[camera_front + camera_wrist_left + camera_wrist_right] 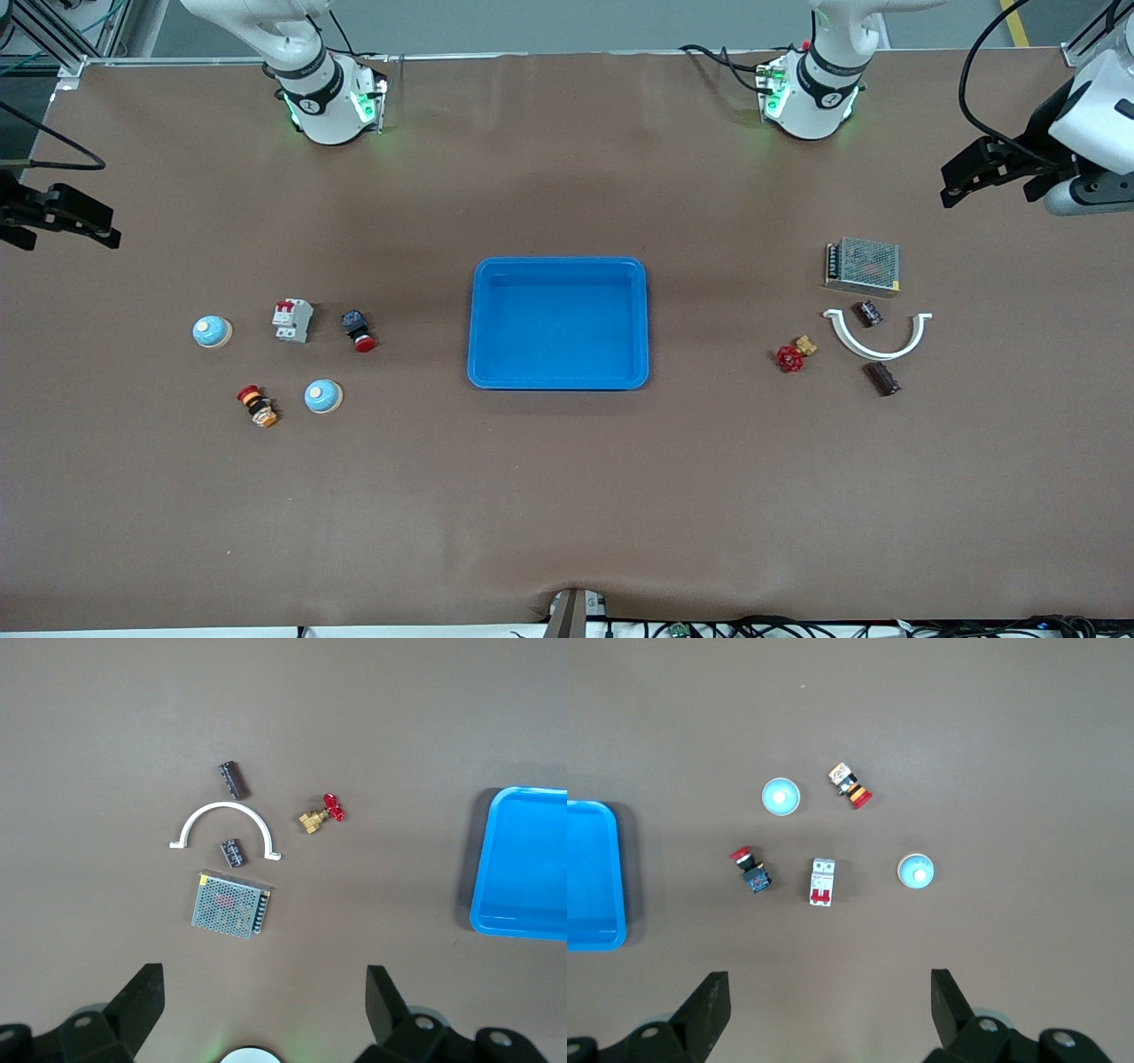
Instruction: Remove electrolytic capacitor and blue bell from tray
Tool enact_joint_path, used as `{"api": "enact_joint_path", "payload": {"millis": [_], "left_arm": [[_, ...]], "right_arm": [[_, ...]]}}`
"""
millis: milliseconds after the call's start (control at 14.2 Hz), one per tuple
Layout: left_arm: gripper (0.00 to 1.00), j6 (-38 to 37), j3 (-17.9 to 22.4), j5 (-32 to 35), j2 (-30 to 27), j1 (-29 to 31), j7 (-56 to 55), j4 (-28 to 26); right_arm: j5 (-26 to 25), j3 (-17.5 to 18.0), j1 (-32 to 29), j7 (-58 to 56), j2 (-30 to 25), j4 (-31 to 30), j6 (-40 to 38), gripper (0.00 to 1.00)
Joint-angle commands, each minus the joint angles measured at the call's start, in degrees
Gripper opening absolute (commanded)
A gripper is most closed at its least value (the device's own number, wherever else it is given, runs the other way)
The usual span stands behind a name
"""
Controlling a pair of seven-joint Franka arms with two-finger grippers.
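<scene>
capacitor (872, 313) inside white bracket (877, 340); valve (794, 354) beside | tray (558, 382) central

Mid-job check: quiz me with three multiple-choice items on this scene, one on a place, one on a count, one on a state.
1. Where does the capacitor nearer the metal mesh box lie?
A. in the tray
B. inside the white arc's curve
C. beside the circuit breaker

2. How many light blue bells are on the table?
A. one
B. two
C. three

3. What does the blue tray hold?
A. nothing
B. a bell
C. the red valve

Key: 1 B, that capacitor lies within the white arc, near the metal mesh box. 2 B, one bell and another bell show. 3 A, the blue tray shows only bare floor.
</scene>
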Motion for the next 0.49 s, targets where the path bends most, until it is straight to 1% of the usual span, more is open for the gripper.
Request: {"api": "enact_joint_path", "payload": {"millis": [0, 424], "left_arm": [[1.00, -0.41, -0.04, -0.37, -1.52, 0.14, 1.51, -0.97], [1.00, -0.41, -0.04, -0.37, -1.43, 0.23, 1.60, -0.88]], "right_arm": [[0.13, 1.03, -1.38, 0.05, 1.09, 1.96, -0.33, 1.00], [0.22, 1.03, -0.94, 0.14, 1.17, 1.96, 0.28, 1.00]]}}
